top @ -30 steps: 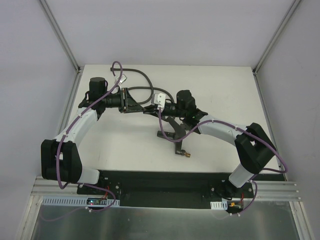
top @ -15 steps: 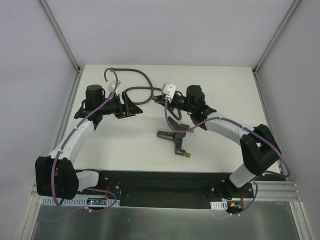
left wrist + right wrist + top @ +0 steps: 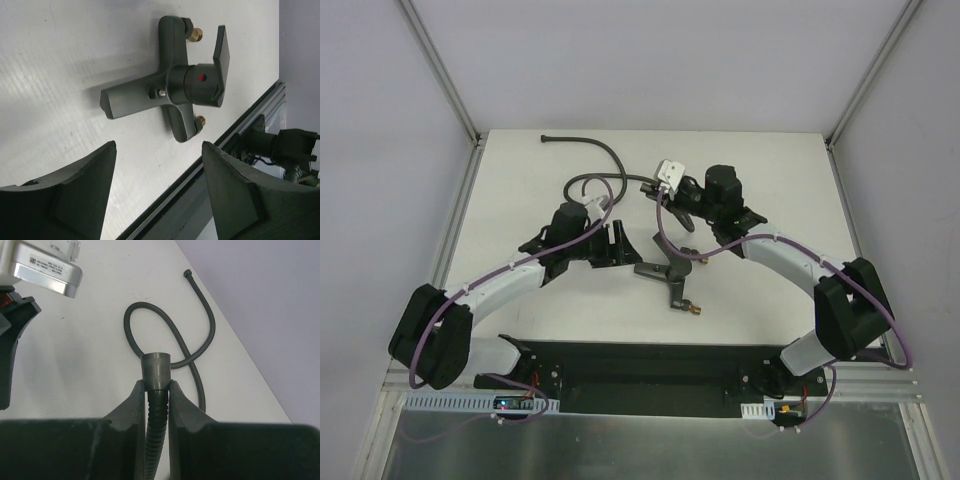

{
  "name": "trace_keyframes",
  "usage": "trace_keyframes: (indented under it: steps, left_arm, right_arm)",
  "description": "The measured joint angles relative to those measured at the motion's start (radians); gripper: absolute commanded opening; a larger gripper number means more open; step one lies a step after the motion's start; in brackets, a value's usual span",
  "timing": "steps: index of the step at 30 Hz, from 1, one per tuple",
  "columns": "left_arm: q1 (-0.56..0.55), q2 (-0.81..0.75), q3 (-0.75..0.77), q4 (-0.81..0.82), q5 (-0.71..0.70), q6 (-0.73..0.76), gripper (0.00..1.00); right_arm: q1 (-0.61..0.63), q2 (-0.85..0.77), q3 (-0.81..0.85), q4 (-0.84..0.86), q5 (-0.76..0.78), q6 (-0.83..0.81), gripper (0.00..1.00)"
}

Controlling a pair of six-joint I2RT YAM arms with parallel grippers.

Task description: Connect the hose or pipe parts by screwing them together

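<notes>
The forked fitting [image 3: 665, 272] lies flat mid-table, dark grey with brass threaded ends; in the left wrist view the fitting [image 3: 185, 90] shows a lever and a red-blue dot. My left gripper [image 3: 620, 243] hovers just left of it, open and empty; the left gripper [image 3: 159, 146] has bare table between its fingers. The thin dark hose [image 3: 590, 145] loops across the back of the table. My right gripper [image 3: 672, 192] is behind the fitting, and this right gripper [image 3: 156, 385] is shut on the hose [image 3: 156, 405] just below its dark end sleeve [image 3: 156, 371]. The hose's other end [image 3: 187, 273] lies free.
A black base rail [image 3: 640, 360] runs along the table's near edge, and the same rail [image 3: 250, 130] is close beside the fitting. Aluminium posts [image 3: 450, 80] and plain walls bound the table at the back and sides. Purple cables run along both arms.
My left arm left the hose at the back left, swung toward the fitting, and its gripper opened. My right gripper moved back from the fitting, carrying the hose end.
</notes>
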Motion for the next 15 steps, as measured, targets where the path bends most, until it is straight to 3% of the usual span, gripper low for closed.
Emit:
trace_keyframes:
  steps: [10, 15]
  left_arm:
    - [-0.113, 0.135, -0.022, 0.369, -0.138, -0.162, 0.69]
    - [-0.116, 0.276, 0.019, 0.459, -0.144, -0.221, 0.61]
  right_arm:
    - [-0.006, -0.032, -0.014, -0.026, 0.048, 0.0, 0.01]
    - [-0.008, -0.056, -0.036, -0.027, 0.053, -0.003, 0.01]
